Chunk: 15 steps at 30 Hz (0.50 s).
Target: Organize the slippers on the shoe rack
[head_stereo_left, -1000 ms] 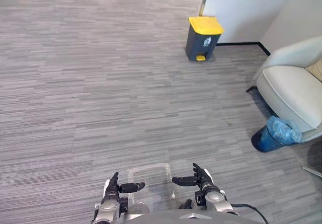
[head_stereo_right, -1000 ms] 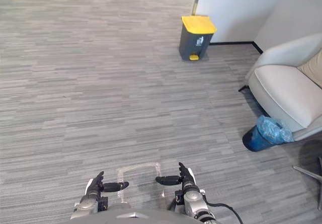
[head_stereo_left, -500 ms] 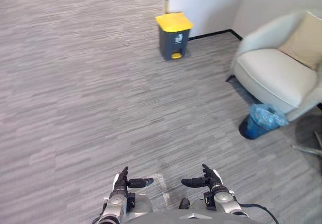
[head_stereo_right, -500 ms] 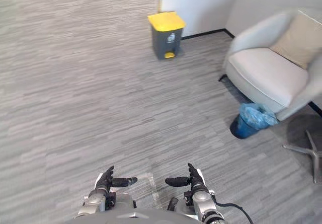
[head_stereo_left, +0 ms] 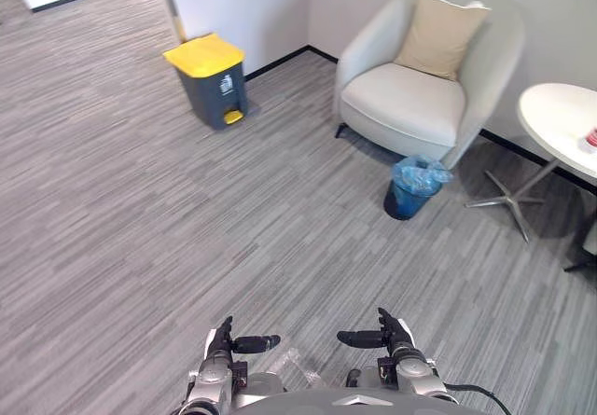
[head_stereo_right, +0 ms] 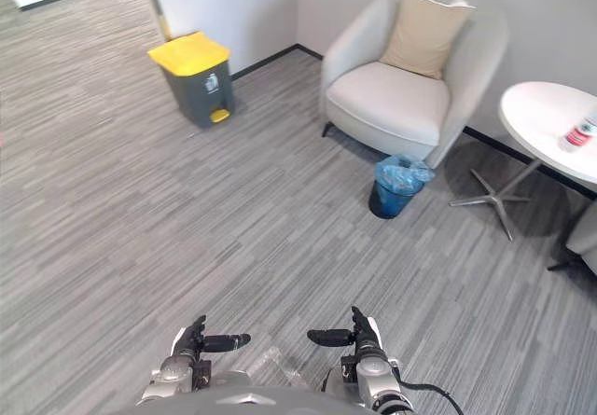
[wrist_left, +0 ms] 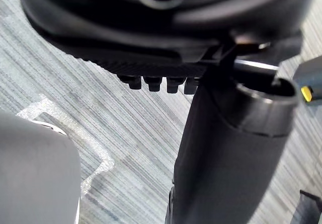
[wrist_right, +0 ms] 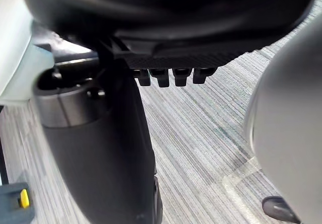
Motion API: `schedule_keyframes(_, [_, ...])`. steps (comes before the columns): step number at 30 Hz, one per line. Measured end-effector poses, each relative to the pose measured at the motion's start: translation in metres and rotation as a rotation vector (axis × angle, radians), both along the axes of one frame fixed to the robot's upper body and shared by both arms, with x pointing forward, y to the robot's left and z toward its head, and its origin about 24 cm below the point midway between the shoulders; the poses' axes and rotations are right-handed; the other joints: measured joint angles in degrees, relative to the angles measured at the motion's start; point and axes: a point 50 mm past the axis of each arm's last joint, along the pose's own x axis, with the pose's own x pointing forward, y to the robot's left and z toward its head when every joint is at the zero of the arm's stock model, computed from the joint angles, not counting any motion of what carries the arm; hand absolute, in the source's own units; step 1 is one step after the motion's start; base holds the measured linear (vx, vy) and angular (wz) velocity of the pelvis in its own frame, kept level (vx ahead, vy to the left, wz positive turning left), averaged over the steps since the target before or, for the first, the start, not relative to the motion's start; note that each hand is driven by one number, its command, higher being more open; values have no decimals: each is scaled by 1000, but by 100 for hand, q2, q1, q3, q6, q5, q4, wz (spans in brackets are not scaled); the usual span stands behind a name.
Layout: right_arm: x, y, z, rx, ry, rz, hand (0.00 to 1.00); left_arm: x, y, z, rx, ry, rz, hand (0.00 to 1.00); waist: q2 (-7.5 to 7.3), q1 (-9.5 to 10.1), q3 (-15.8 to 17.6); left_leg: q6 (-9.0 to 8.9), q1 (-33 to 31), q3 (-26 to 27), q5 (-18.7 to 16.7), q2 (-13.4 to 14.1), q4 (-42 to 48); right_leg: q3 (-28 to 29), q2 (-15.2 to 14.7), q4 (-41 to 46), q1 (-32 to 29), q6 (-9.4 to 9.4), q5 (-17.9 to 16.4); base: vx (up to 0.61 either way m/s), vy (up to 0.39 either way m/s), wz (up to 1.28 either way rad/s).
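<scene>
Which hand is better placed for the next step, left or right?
Neither clearly: left hand and right hand hang level, open, empty above carpet. Right, slightly: armchair and table lie that side.

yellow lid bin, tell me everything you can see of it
The pedal bin looks plastic: a dark grey box under a flat yellow lid, shut, with a small yellow pedal at its foot and a pale symbol on the front. It stands upright on the grey striped floor, close before the white wall, well apart from the armchair. Nothing but the floor seems to touch it.
</scene>
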Motion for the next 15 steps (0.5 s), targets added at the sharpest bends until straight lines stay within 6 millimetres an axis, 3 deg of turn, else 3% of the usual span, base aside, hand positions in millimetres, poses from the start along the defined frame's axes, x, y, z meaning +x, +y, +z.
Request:
schedule_keyframes(1, [0, -1, -1, -4, 7, 6, 100, -1, -1, -1, -1, 6, -7, 100, 26, -10, -16, 0, 42, 155, 0, 39, -56, -448, -30, 23, -36, -94, 13, 67, -16, -82])
schedule_keyframes(2, [1, -1, -1, -6, 9, 9, 100, -1, -1, -1, -1, 6, -10, 100, 34, -11, -20, 0, 58, 193, 0, 48, -74, -541, -24, 23, -51, -112, 22, 73, -32, -68])
schedule_keyframes(5, [1, -12, 0, -39, 14, 11, 100, -1, -4, -1, -5, 12, -34, 100, 106, -74, -5, -12, 111, 281, 9, 93, -118, -422, 191, -158, -54, -163, 71, 67, -37, -39])
schedule_keyframes(11, [-9, -25, -4, -67, 60, -14, 100, 0, -5, -1, -11, 9, -51, 100, 133, -64, 0, -78, 92, 318, 346, 218, -371, -34, 710, -1358, 142, -278, 721, 5, -55, -43])
schedule_keyframes(13, [-10, -23, -5, -64, 62, -14, 100, 1, -2, 0, -8, 4, -58, 100, 91, -61, 23, -163, -62, 421, 293, 318, 124, 113, 807, -1632, 264, -294, 829, -70, -65, -39])
schedule_keyframes(14, [-11, -24, -5, -65, 62, -13, 100, 4, -2, 1, -7, -8, -56, 100, 87, -38, 44, -256, -300, 466, 213, 450, 808, 263, 870, -1751, 329, -306, 851, -75, -61, -47])
schedule_keyframes(15, [-11, -24, -5, -67, 62, -13, 100, 5, -2, 2, -8, -18, -50, 100, 91, -18, 73, -221, -480, 457, 187, 537, 1307, 393, 909, -1787, 377, -311, 844, -35, -27, -62])
